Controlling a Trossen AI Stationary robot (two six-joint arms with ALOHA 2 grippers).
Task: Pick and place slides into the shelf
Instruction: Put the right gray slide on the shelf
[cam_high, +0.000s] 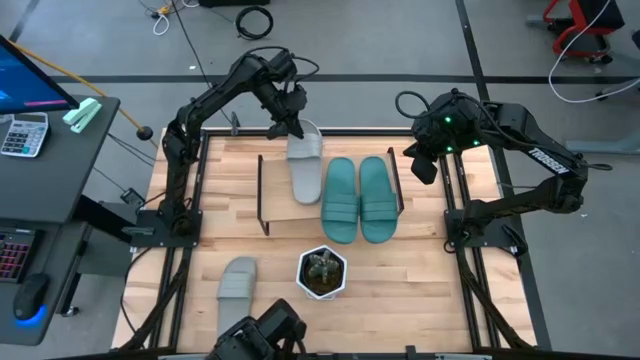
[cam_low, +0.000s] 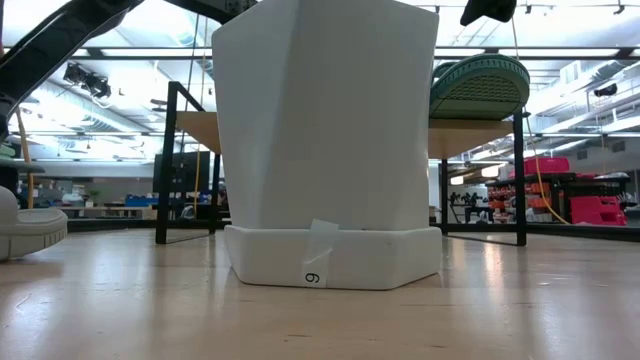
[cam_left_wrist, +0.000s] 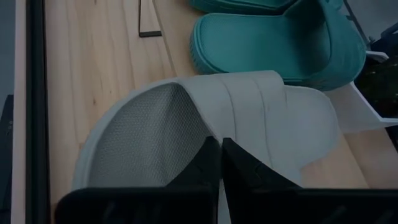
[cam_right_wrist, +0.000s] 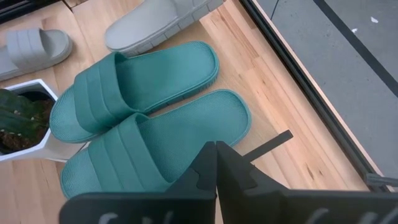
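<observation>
Three slides lay on the shelf (cam_high: 268, 200): a teal pair (cam_high: 357, 199) side by side and one grey slide (cam_high: 306, 165) beside them, its strap pinched by the left gripper (cam_high: 283, 127). Another grey slide (cam_high: 238, 282) sat on the table near the white pot (cam_high: 322, 273), whose tape tag read "6" (cam_low: 314, 279). Right gripper (cam_high: 425, 165) hovered beside the shelf, fingers closed, empty.
</observation>
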